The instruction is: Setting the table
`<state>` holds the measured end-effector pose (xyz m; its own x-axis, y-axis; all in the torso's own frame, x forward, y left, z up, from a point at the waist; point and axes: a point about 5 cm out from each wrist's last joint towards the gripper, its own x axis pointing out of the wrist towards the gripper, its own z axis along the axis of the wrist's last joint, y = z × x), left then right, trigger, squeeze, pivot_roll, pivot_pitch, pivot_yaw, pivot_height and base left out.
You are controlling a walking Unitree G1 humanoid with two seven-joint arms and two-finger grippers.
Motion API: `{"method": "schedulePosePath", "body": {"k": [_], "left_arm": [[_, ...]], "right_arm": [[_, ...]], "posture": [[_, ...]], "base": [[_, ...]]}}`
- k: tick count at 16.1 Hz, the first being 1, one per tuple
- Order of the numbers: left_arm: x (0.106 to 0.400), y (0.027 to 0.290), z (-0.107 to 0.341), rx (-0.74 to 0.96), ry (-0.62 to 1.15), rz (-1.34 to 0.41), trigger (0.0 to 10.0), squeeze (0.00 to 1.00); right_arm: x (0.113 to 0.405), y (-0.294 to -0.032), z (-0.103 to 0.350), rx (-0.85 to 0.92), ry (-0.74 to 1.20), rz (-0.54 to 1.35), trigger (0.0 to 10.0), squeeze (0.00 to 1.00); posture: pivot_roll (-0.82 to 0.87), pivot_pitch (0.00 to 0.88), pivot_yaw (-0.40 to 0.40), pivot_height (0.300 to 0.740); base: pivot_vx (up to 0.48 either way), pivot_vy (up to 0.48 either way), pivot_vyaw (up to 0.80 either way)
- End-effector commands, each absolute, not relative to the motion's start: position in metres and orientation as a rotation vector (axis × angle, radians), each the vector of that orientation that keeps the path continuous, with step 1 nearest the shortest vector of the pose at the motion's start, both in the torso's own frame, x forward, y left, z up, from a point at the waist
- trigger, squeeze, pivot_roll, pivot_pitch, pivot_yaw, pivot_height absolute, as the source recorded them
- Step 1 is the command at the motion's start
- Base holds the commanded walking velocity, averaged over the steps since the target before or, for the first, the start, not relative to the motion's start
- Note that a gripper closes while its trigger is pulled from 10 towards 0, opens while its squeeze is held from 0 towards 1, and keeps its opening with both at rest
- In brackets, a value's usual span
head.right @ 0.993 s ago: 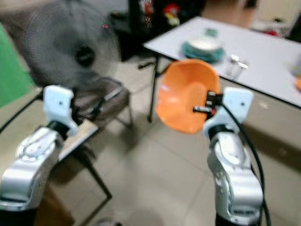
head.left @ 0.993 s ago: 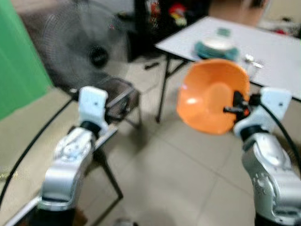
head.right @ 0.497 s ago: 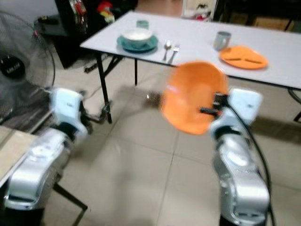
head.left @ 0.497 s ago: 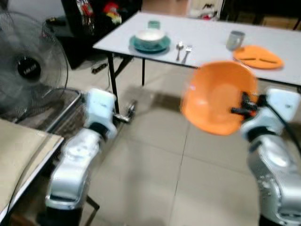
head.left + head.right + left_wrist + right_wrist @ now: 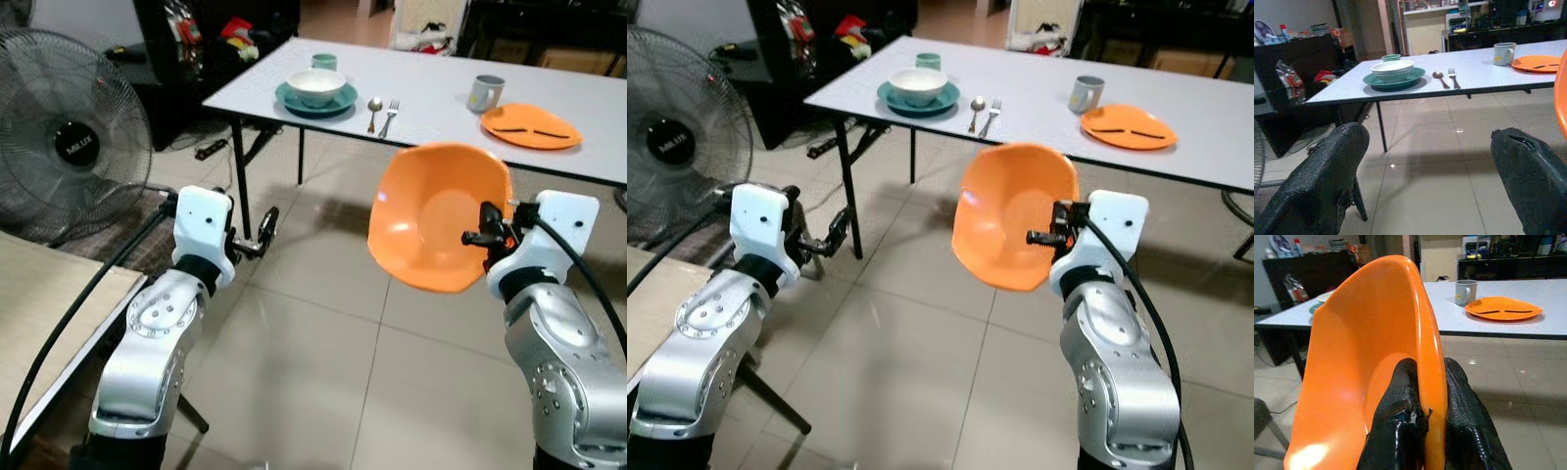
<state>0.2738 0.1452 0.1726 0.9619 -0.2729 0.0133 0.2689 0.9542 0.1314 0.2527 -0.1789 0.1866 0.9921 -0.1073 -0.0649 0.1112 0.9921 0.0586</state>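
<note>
the right gripper [image 5: 1422, 423] is clenched on the rim of an orange bowl [image 5: 441, 227], 1 finger inside and 1 outside, as the right wrist view makes plain; the eye views show the bowl held on edge in the air, short of the table [image 5: 431, 88]. the left gripper [image 5: 1425, 183] is released, its 2 fingers [image 5: 1317, 181] spread wide with nothing between. beyond its jaws on the table sit a white bowl [image 5: 1392, 70] on a green plate [image 5: 1393, 80], a spoon [image 5: 1440, 78], a fork [image 5: 1453, 77], a mug [image 5: 1504, 53] and an orange plate [image 5: 1539, 63].
</note>
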Motion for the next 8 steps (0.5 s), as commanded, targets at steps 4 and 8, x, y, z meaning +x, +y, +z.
{"method": "schedulePosePath", "body": {"k": [4,8], "left_arm": [[0.2725,0.142,0.1726,0.131,-0.038,-0.309,10.0,0.0],[0.2698,0.1374,0.1724,0.132,-0.036,-0.327,10.0,0.0]], "right_arm": [[0.254,-0.1801,0.1936,0.046,0.02,-0.117,10.0,0.0],[0.2532,-0.1827,0.1945,0.021,0.003,-0.133,10.0,0.0]], "posture": [[0.07,0.0,0.013,0.74],[0.06,0.0,0.017,0.74]], "base": [[0.264,0.0,-0.76],[0.3,0.0,-0.11]]}}
